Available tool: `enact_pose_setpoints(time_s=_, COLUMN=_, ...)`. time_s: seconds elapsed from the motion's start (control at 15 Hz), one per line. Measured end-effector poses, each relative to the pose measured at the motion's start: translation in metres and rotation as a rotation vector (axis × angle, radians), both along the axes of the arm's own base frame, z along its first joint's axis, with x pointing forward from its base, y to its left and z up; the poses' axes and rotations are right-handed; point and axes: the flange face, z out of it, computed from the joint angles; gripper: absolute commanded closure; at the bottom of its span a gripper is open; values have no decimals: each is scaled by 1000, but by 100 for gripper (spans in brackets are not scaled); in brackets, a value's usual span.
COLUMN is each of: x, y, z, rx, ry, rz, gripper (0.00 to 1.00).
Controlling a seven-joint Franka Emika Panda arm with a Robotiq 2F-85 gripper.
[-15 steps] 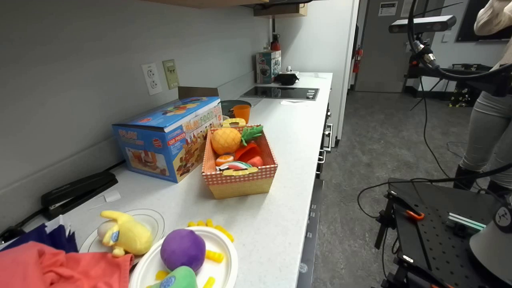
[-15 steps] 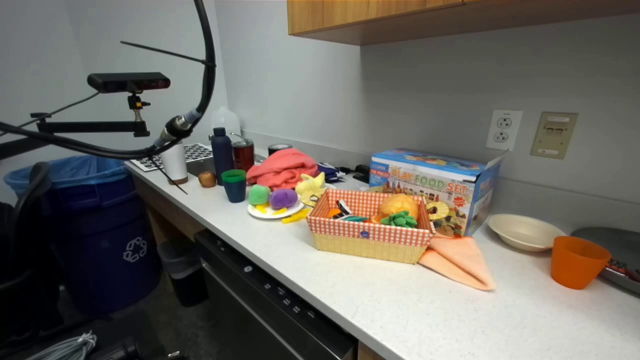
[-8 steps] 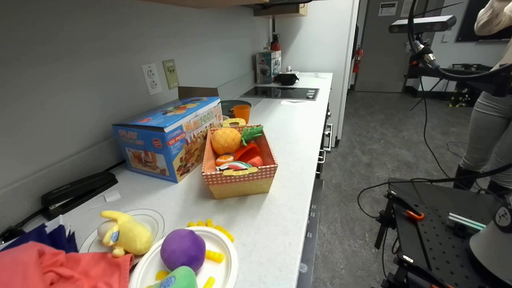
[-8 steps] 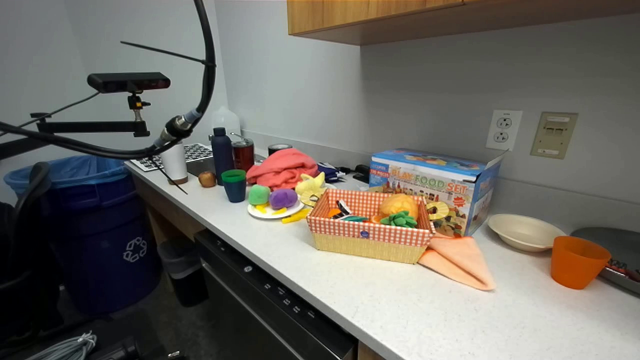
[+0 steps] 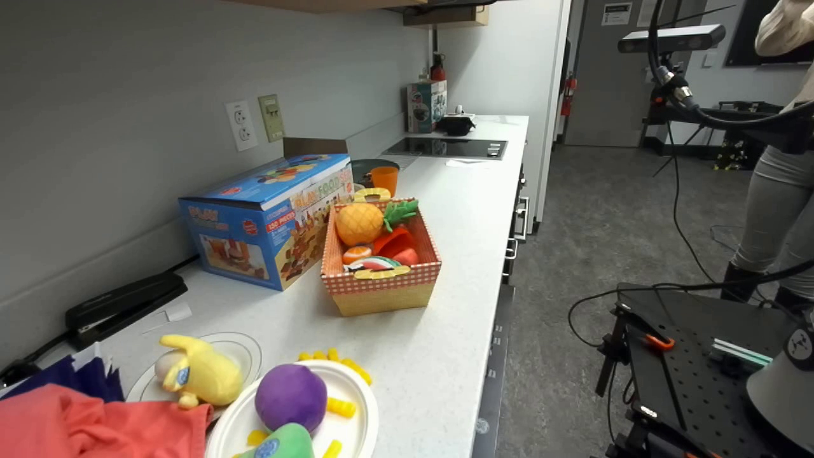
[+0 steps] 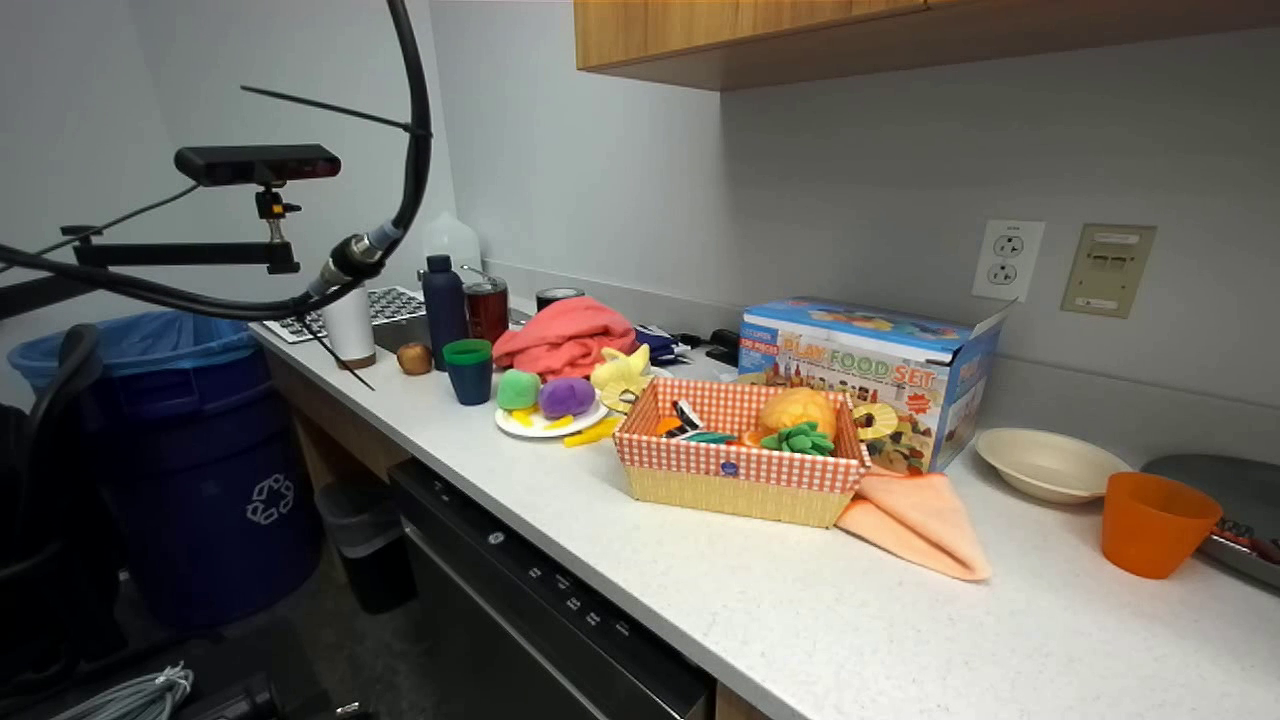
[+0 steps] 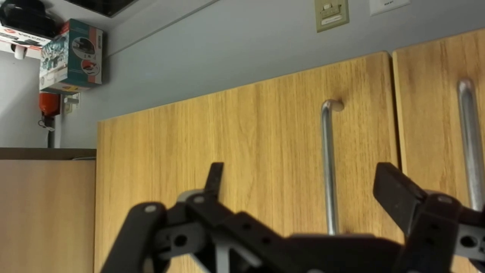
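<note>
My gripper (image 7: 301,168) shows in the wrist view with its two black fingers spread wide and nothing between them. Behind the fingers is a wooden cabinet door (image 7: 246,144) with a vertical metal bar handle (image 7: 329,167). The handle lines up with the space between the fingers, right of the middle. No contact with the door or handle shows, and I cannot tell the distance. A second door (image 7: 432,113) with its own bar handle (image 7: 470,144) is at the right. The gripper is out of view in both exterior views.
A checked basket of toy food (image 5: 385,296) stands on the counter (image 6: 760,600) beside a play food box (image 5: 235,222). A plate (image 5: 369,413) holds a purple toy (image 5: 290,397). An orange cup (image 6: 1158,525) and a bowl (image 6: 1050,465) stand near. A cable (image 6: 415,170) hangs in front.
</note>
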Motion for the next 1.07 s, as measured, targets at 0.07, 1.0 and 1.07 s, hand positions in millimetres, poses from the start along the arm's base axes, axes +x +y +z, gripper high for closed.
enact_pose_setpoints(time_s=0.07, x=0, y=0, z=0, rx=0, ry=0, rz=0, gripper=0)
enact_pose_setpoints(time_s=1.0, x=0, y=-1, z=-2, rx=-21, ry=-5, rz=-14, gripper=0)
enact_pose_setpoints(time_s=1.07, x=0, y=-1, z=-2, rx=-21, ry=-5, rz=-14, gripper=0)
